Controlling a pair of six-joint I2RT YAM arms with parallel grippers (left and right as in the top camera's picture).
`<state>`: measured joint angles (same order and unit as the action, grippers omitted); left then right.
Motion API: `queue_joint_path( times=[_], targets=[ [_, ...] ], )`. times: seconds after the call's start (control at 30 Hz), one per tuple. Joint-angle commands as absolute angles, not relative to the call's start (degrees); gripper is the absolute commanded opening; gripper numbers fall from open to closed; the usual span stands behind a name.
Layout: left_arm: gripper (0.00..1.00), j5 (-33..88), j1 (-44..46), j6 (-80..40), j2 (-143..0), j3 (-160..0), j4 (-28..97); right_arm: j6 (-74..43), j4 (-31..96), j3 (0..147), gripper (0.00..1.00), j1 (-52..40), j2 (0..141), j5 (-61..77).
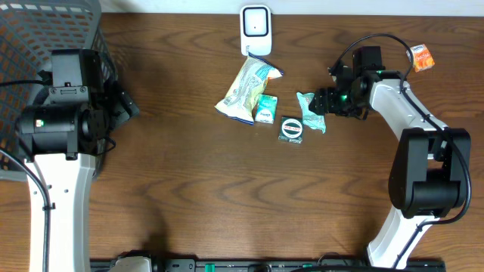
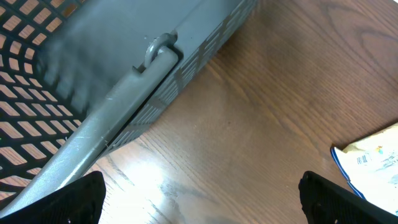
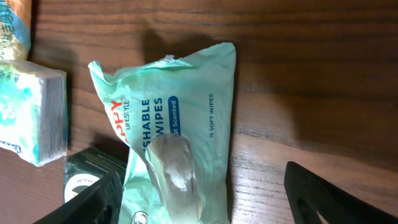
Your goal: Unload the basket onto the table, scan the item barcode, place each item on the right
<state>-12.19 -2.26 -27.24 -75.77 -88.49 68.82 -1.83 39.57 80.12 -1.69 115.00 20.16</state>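
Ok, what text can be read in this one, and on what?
"15 SOFT WIPES": green wipes pack
"SHABLE WIPES", start cut off: same pack
"LIFESTYLE": same pack
"Scented": same pack
Too small or blurred: print on the small box, snack bag, square dark packet.

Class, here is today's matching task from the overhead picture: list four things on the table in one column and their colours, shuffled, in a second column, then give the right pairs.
Things
1. basket
2. wipes pack
3. scanner
4. small packet, far right

Colours
A. orange
B. grey
C. white
D. mint green

Pairs: 1-B, 2-D, 3-C, 4-A
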Motion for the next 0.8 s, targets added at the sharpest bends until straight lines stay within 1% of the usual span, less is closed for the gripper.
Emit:
queue_joint_path(
  times=[0.0,0.07,0.17,0.27,0.3,0.33,0.37,0.43,0.47,0.5,0.6,0.77],
  targets=[
    [0.98,-12.91,-2.72,-28.16,-75.99,-88.29,68.97,-0.97,38.46,79.07,0.75,-2.0,113.58,21.54],
    [0.97,-12.91,-2.72,-28.16,-75.99,-88.31,68.97,-1.02,36.4,77.6,0.67,-2.55,113.58,21.56],
    [0.98,-12.91,-2.72,-28.16,-75.99,-88.29,68.97,-1.26,33.87,75.24,0.63,-3.07,113.58,21.54],
    [0.98,-12.91,-2.72,-28.16,-75.99,-88.29,68.97,-2.79,31.31,73.32,0.55,-3.22,113.58,21.56],
    [0.98,-12.91,-2.72,-28.16,-75.99,-88.31,68.97,-2.98,31.05,73.14,0.49,-3.22,113.58,21.54],
    [0.97,-12.91,-2.72,-28.16,-75.99,-88.31,68.97,-2.94,30.94,72.95,0.46,-3.22,113.58,21.54],
    [0.98,-12.91,-2.72,-28.16,-75.99,-88.31,68.97,-2.94,30.87,72.9,0.41,-3.22,113.58,21.54],
    [0.98,-12.91,-2.72,-28.16,-75.99,-88.31,68.97,-2.94,30.89,72.9,0.21,-3.22,113.58,21.52],
    [0.97,-12.91,-2.72,-28.16,-75.99,-88.29,68.97,-2.96,30.85,72.95,0.07,-3.2,113.58,21.52],
    [0.98,-12.91,-2.72,-28.16,-75.99,-88.31,68.97,-2.96,30.85,73.08,0.01,-3.2,113.58,21.52],
    [0.98,-12.91,-2.72,-28.16,-75.99,-88.29,68.97,-3.22,32.05,75.13,0.01,-3.2,113.32,21.54],
    [0.98,-12.91,-2.72,-28.16,-75.99,-88.29,68.97,-3.38,34.7,84.82,0.01,-4.16,109.45,21.3]
  ],
)
